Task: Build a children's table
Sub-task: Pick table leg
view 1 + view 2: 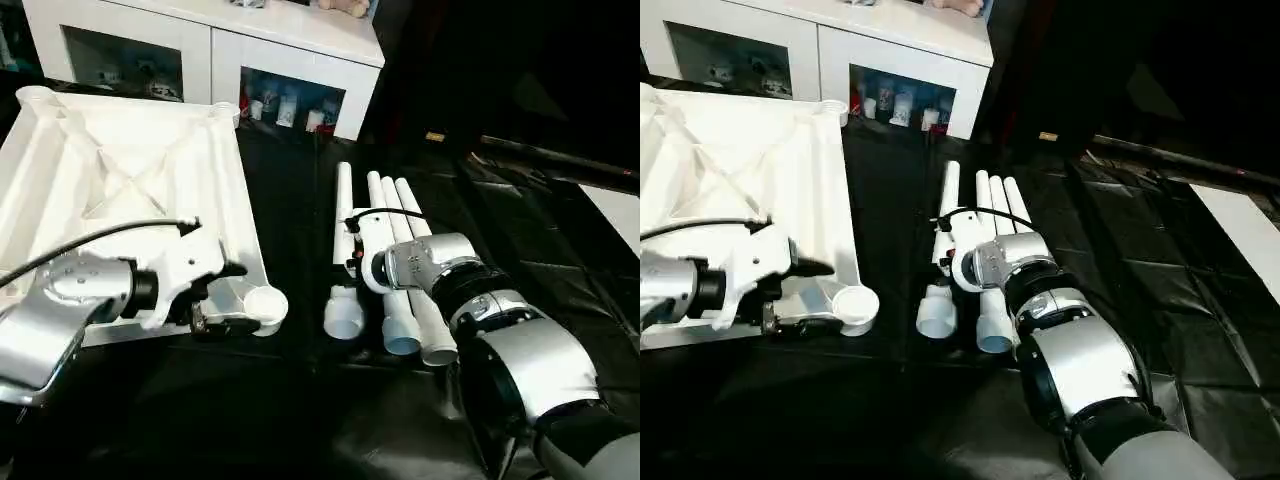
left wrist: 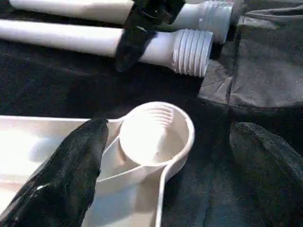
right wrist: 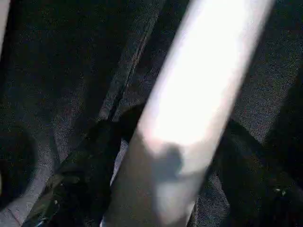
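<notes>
Right forearm (image 1: 520, 350) closest, reaching over counter (image 1: 300, 400) toward white legs (image 1: 400, 300) lying side by side. Right pincer (image 3: 165, 156) straddles leftmost leg (image 1: 343, 250), black fingers (image 3: 80, 179) either side of tube; contact seemingly close, grip not certain in blurred wrist view. Tabletop (image 1: 120, 170) upside down, ribs up, left of legs. Left pincer (image 2: 180, 156) spread wide around near corner socket (image 2: 156, 135), one finger (image 2: 71, 175) over tabletop, other over black cover. White cabinet (image 1: 210, 50) behind.
</notes>
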Tool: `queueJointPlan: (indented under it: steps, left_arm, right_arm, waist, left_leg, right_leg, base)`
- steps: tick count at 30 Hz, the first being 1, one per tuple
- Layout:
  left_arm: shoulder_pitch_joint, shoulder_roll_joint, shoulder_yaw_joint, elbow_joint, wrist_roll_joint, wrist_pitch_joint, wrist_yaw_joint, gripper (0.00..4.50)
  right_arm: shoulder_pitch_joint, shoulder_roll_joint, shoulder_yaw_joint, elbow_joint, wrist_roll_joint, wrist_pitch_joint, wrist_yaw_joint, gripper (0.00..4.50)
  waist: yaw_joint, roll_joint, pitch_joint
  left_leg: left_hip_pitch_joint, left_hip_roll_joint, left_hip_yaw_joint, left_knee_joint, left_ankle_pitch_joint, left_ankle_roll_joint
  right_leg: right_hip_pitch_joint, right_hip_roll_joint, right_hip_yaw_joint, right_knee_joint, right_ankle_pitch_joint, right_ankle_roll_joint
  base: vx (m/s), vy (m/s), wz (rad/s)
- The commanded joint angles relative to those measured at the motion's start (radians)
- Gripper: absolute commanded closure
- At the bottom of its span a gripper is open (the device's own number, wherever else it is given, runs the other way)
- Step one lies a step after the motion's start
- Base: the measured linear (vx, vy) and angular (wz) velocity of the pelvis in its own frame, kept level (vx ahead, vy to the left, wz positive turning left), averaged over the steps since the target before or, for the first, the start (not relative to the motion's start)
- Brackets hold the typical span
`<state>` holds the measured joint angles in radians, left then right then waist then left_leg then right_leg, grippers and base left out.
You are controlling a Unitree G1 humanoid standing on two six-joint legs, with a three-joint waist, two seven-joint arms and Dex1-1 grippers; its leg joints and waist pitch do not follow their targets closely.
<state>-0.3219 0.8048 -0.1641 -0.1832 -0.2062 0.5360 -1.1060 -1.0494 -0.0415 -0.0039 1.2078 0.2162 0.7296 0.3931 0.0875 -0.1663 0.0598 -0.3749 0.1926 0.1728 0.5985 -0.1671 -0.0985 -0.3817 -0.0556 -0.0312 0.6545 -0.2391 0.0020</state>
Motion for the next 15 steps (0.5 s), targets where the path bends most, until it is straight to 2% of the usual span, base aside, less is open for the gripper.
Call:
queueJointPlan:
  steps: [1, 2, 3, 4, 5, 6, 7, 9, 10, 11, 12, 13, 14, 15]
  left_arm:
    - [-0.022, -0.032, 0.007, -0.01, -0.011, -0.029, 0.023, 0.0]
    - [-0.022, -0.032, 0.007, -0.01, -0.011, -0.029, 0.023, 0.0]
    - [-0.037, -0.068, 0.025, 0.007, -0.009, -0.043, 0.071, 0.0]
    - [-0.054, -0.115, 0.048, 0.027, -0.016, -0.066, 0.121, 0.0]
    - [-0.055, -0.119, 0.05, 0.028, -0.016, -0.07, 0.125, 0.0]
    - [-0.06, -0.16, 0.07, 0.039, -0.022, -0.104, 0.167, 0.0]
    - [-0.064, -0.188, 0.084, 0.048, -0.023, -0.115, 0.201, 0.0]
    - [-0.076, -0.218, 0.093, 0.067, -0.012, -0.126, 0.245, 0.0]
    - [-0.099, -0.264, 0.111, 0.104, -0.001, -0.134, 0.31, 0.0]
    - [-0.102, -0.268, 0.112, 0.106, -0.004, -0.131, 0.311, 0.0]
    - [-0.125, -0.305, 0.13, 0.13, -0.029, -0.101, 0.332, 0.0]
    - [-0.134, -0.324, 0.136, 0.138, -0.03, -0.11, 0.35, 0.0]
    - [-0.139, -0.335, 0.139, 0.144, -0.026, -0.125, 0.362, 0.0]
    - [-0.165, -0.379, 0.141, 0.162, -0.033, -0.144, 0.387, 0.0]
  right_arm:
    - [-0.004, -0.022, -0.028, 0.019, 0.008, -0.018, -0.03, 1.68]
    - [-0.004, -0.022, -0.028, 0.019, 0.008, -0.018, -0.03, 1.82]
    - [-0.002, -0.029, -0.042, 0.011, 0.015, -0.023, -0.033, 1.82]
    - [0.001, -0.04, -0.069, -0.007, 0.036, -0.022, -0.023, 2.06]
    - [0.002, -0.041, -0.072, -0.009, 0.038, -0.021, -0.021, 2.06]
    - [0.009, -0.053, -0.095, -0.036, 0.059, -0.015, -0.01, 2.13]
    - [0.016, -0.062, -0.109, -0.062, 0.068, -0.01, -0.006, 2.19]
    - [0.029, -0.072, -0.128, -0.109, 0.085, 0.008, 0.004, 2.38]
    - [0.06, -0.086, -0.16, -0.213, 0.124, 0.057, 0.026, 2.47]
    - [0.069, -0.086, -0.162, -0.236, 0.13, 0.055, 0.032, 2.53]
    - [0.174, -0.082, -0.181, -0.485, 0.19, 0.031, 0.092, 2.53]
    - [0.227, -0.084, -0.181, -0.603, 0.212, 0.032, 0.109, 2.65]
    - [0.255, -0.088, -0.179, -0.664, 0.221, 0.037, 0.117, 2.65]
    - [0.339, -0.108, -0.203, -0.841, 0.287, 0.091, 0.141, 2.68]
  waist:
    - [-0.003, 0.068, -0.068]
    - [-0.003, 0.066, -0.068]
    - [-0.002, 0.067, -0.068]
    - [0.001, 0.073, -0.07]
    - [0.003, 0.073, -0.07]
    - [0.003, 0.08, -0.071]
    - [0.003, 0.073, -0.071]
    - [0.003, 0.073, -0.07]
    - [0.009, 0.078, -0.07]
    - [0.011, 0.078, -0.072]
    - [0.016, 0.078, -0.071]
    - [0.024, 0.082, -0.078]
    - [0.024, 0.079, -0.077]
    - [0.028, 0.083, -0.075]
  left_leg:
    - [0.028, 0.035, -0.004, -0.073, -0.16, -0.117]
    - [0.027, 0.036, -0.004, -0.073, -0.166, -0.117]
    - [0.027, 0.037, -0.005, -0.073, -0.173, -0.117]
    - [0.028, 0.038, -0.005, -0.073, -0.174, -0.119]
    - [0.031, 0.038, -0.003, -0.071, -0.175, -0.115]
    - [0.024, 0.037, -0.007, -0.072, -0.165, -0.112]
    - [0.021, 0.038, -0.008, -0.073, -0.159, -0.11]
    - [0.021, 0.038, -0.006, -0.071, -0.154, -0.099]
    - [0.027, 0.036, -0.004, -0.07, -0.152, -0.089]
    - [0.028, 0.039, -0.005, -0.069, -0.145, -0.087]
    - [0.018, 0.032, -0.006, -0.07, -0.098, -0.07]
    - [0.024, 0.038, -0.007, -0.064, -0.069, -0.054]
    - [0.018, 0.035, -0.01, -0.066, -0.048, -0.045]
    - [0.021, 0.033, -0.006, -0.066, -0.048, -0.034]
  right_leg:
    - [0.028, -0.067, 0.035, -0.053, 0.054, -0.188]
    - [0.029, -0.067, 0.035, -0.054, 0.05, -0.19]
    - [0.031, -0.069, 0.035, -0.054, 0.047, -0.195]
    - [0.033, -0.07, 0.034, -0.054, 0.056, -0.198]
    - [0.03, -0.069, 0.033, -0.055, 0.065, -0.199]
    - [0.037, -0.07, 0.032, -0.05, 0.082, -0.203]
    - [0.041, -0.071, 0.03, -0.052, 0.09, -0.203]
    - [0.041, -0.069, 0.03, -0.054, 0.099, -0.198]
    - [0.042, -0.064, 0.03, -0.057, 0.117, -0.191]
    - [0.041, -0.068, 0.03, -0.053, 0.127, -0.192]
    - [0.052, -0.065, 0.029, -0.057, 0.172, -0.183]
    - [0.05, -0.071, 0.029, -0.05, 0.243, -0.182]
    - [0.055, -0.066, 0.026, -0.05, 0.256, -0.183]
    - [0.052, -0.066, 0.027, -0.056, 0.251, -0.185]
  base:
    - [0.0, 0.0, 0.0]
    - [0.0, 0.0, 0.0]
    - [0.0, 0.0, 0.0]
    - [0.0, 0.0, 0.0]
    - [0.0, 0.0, 0.0]
    - [0.0, 0.0, 0.0]
    - [0.0, 0.0, 0.0]
    - [0.0, 0.0, 0.0]
    - [0.0, 0.0, 0.0]
    - [0.0, 0.0, 0.0]
    - [0.0, 0.0, 0.0]
    - [0.0, 0.0, 0.0]
    - [0.0, 0.0, 0.0]
    - [0.0, 0.0, 0.0]
